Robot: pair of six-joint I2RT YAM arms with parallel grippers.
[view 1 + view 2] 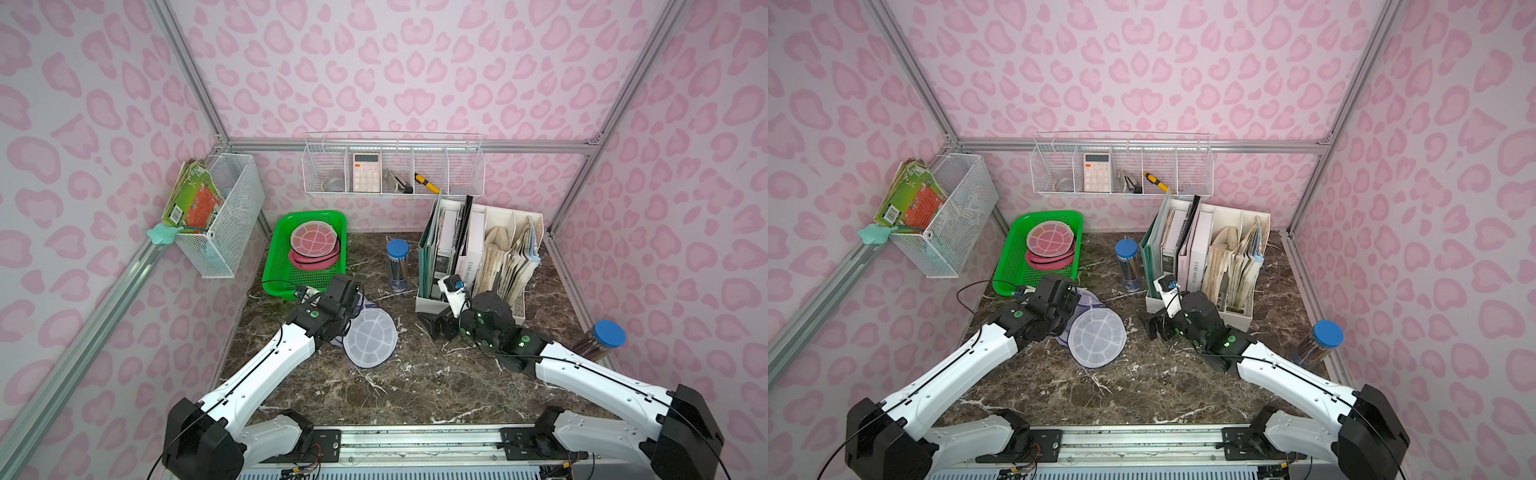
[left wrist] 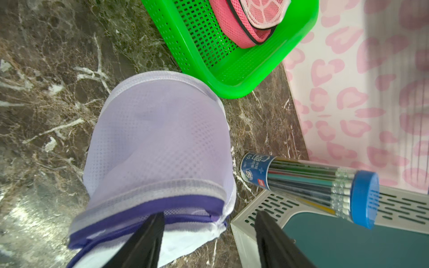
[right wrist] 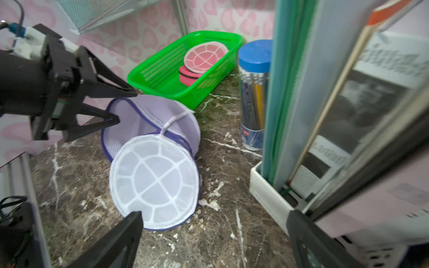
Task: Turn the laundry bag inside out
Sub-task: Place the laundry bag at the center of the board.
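Note:
The laundry bag [image 1: 370, 337] [image 1: 1097, 337] is a lilac mesh cylinder with purple trim, lying on its side on the marble table. Its round white lid [image 3: 154, 177] hangs open toward the front. My left gripper [image 2: 209, 215] [image 3: 127, 107] is open at the bag's mouth. One finger [image 2: 156, 222] lies against the purple rim and the other stands apart from the bag. In both top views the left wrist hides those fingers. My right gripper [image 3: 213, 215] [image 1: 436, 325] is open and empty, well above the table to the right of the lid.
A green basket [image 1: 275, 286] holding pink mesh bags [image 1: 313, 242] stands just behind the bag. A blue-capped pencil tube [image 1: 397, 266] and a white file organizer [image 1: 515, 316] stand to the right. Another tube [image 1: 602, 340] lies at the far right. Wire baskets hang on the walls.

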